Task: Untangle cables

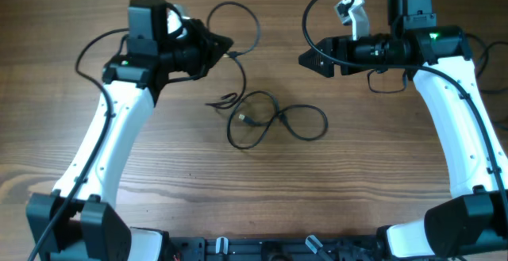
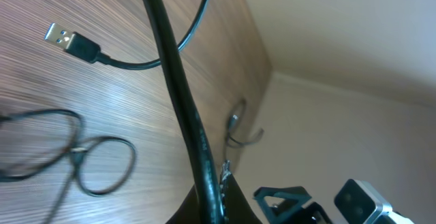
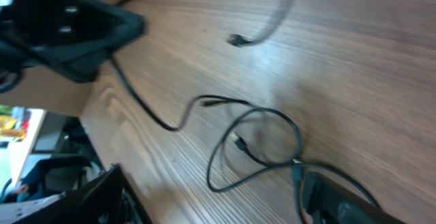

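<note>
Early going, by my reckoning. My left fingers [image 1: 216, 47] look clamped on one cable [image 1: 252, 23]: overhead it meets their tips, and in the left wrist view it runs straight down into them. From there one end swings round in a wide arc to a free plug, while another stretch drops to the bench [image 1: 381, 174] and trails toward the loops [image 1: 278, 122] at mid-bench. Those loops lie in a figure-eight, crossing themselves, with a plug [image 1: 240, 118] inside the left ring. I cannot tell whether the cable is free of them or threaded through; the two touch or cross at the loops' upper left. So one strand is lifted at its end, one cable already lies apart at the far right, and the crossing itself is left to do. My right fingers [image 1: 313, 57] hover beyond the loops, to their right, holding nothing I can see. They stand apart.
</note>
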`<state>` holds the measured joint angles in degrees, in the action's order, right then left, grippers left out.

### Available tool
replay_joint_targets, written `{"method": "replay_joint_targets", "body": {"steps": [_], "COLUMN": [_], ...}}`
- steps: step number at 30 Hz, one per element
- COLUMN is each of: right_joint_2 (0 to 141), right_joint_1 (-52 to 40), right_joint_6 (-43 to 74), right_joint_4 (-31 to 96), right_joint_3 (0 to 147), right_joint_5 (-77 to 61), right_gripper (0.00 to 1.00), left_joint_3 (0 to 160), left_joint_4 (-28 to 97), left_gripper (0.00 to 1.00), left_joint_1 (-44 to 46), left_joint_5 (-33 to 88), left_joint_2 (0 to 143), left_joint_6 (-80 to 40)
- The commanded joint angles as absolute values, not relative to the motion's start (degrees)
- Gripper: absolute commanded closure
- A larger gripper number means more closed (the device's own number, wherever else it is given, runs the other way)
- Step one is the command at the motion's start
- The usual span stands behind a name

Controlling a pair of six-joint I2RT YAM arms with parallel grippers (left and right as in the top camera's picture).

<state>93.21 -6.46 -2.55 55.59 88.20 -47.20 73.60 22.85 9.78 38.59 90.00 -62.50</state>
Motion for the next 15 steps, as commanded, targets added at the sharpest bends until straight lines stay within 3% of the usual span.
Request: {"method": "replay_joint_targets", "body": {"steps": [1, 12, 15], "right_joint_2": [93.7, 93.7, 93.7], "right_joint_1": [-7.6, -17.8, -19.6], "right_joint_6": [-5.0, -4.4, -4.3], "right_joint_4": [53.4, 40.8, 40.1], "right_joint_3": [87.6, 87.6, 87.6], "right_joint_5": [-53.7, -56.5, -53.1], "right_gripper": [0.17, 0.24, 0.32], "left_joint_3": [73.8, 73.8, 73.8], "left_joint_4": [17.6, 8.1, 6.5], "left_gripper": [0.96, 0.96, 0.96], "left_joint_1": [11.6, 12.8, 12.8], "left_joint_5": [43.3, 46.4, 50.5], "left_joint_2": [90.1, 90.1, 90.1], "left_joint_6": [-71.3, -81.2, -82.5]}}
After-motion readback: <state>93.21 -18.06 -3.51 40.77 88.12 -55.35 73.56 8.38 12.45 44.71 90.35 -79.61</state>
